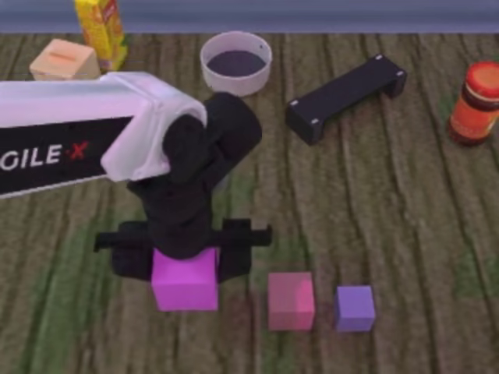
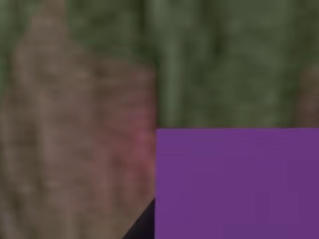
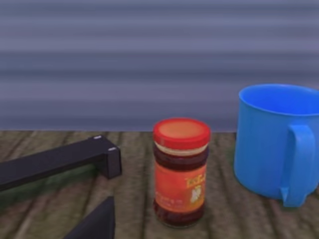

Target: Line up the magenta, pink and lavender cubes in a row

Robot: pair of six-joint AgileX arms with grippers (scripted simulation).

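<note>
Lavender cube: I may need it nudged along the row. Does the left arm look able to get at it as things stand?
Probably yes. The lavender cube stands free at the row's right end, nothing above it, but the left gripper sits over the magenta cube and must cross the pink cube.

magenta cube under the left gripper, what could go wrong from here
The left gripper sits right over the magenta cube, so the hold is hidden; a poor release might skew it. The pink cube and lavender cube lie close together to its right, so a sideways nudge could knock the pink one and spoil the row.
</note>
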